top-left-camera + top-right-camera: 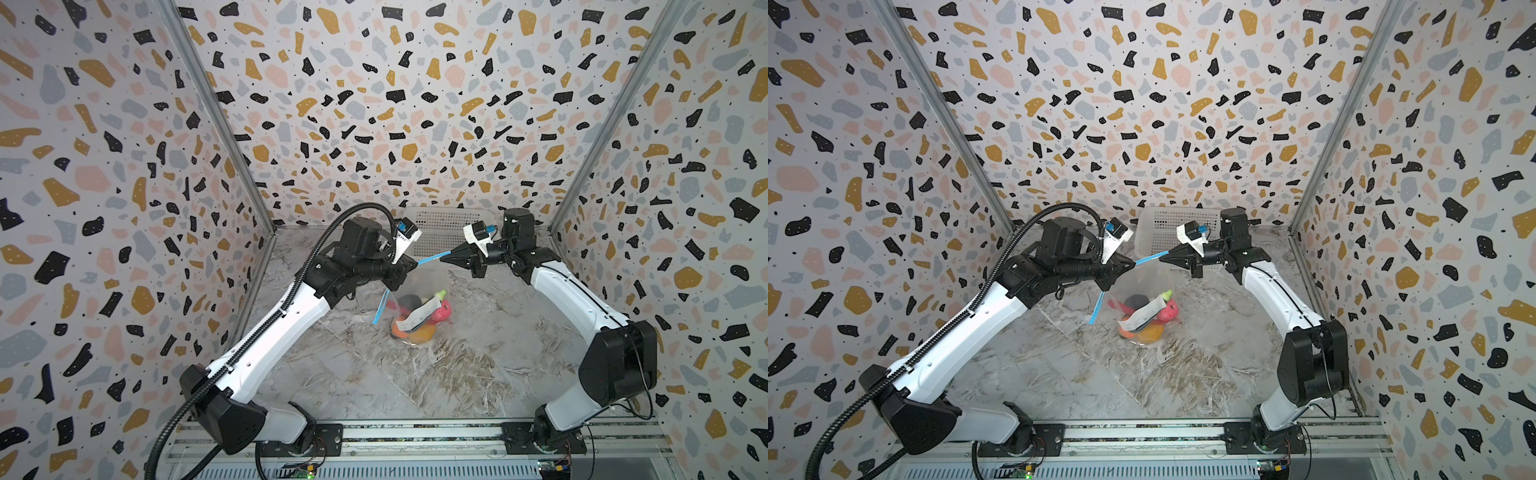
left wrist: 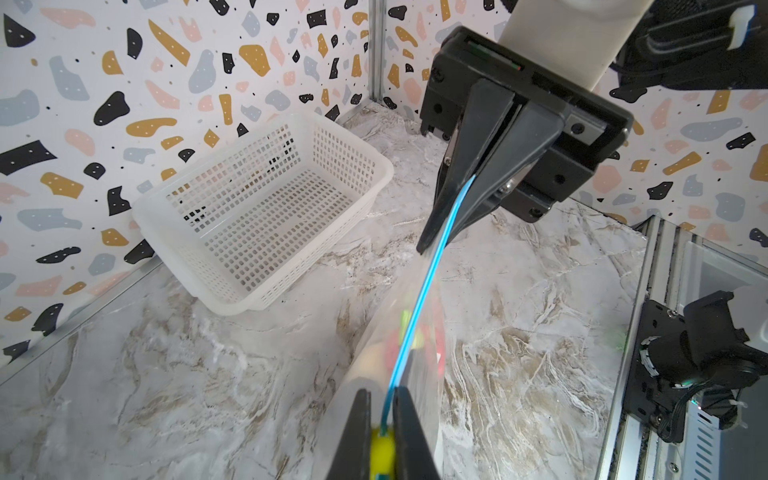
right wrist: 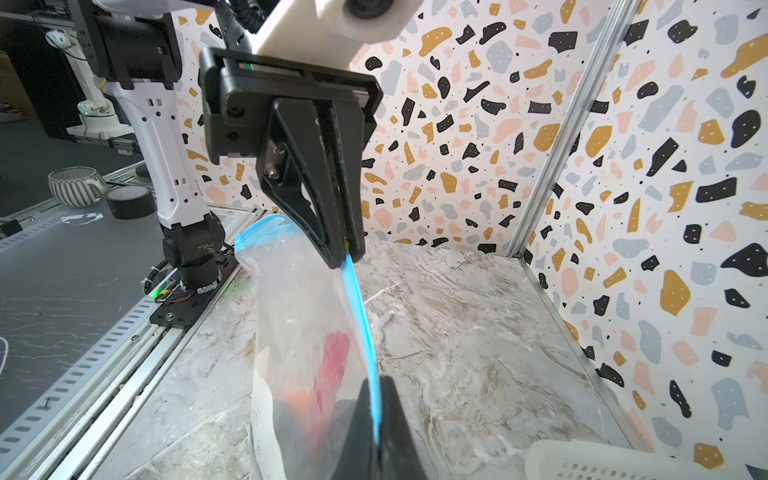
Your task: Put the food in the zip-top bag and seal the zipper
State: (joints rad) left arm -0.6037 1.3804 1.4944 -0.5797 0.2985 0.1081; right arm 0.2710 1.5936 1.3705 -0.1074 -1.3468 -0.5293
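Both arms hold the large clear crinkly zip-top bag up by its mouth, over the marble-patterned table. The right gripper is clamped tight on one end of the thin light-blue zipper strip. The left gripper is pinched narrow around the same strip, right at its small yellow tab. Between them the strip runs taut as a single line.

The toy fruits and vegetables sit bunched in the bag's bottom, which hangs low. I can't tell whether it touches the table. Past the left gripper, a loose length of the strip droops.

My worry is that this drooping part may not be sealed. A hard pull along the strip could drag it out of the right jaws, or the tab could slip free, and the mouth would be left open. The white perforated basket stands behind, apart from the bag.
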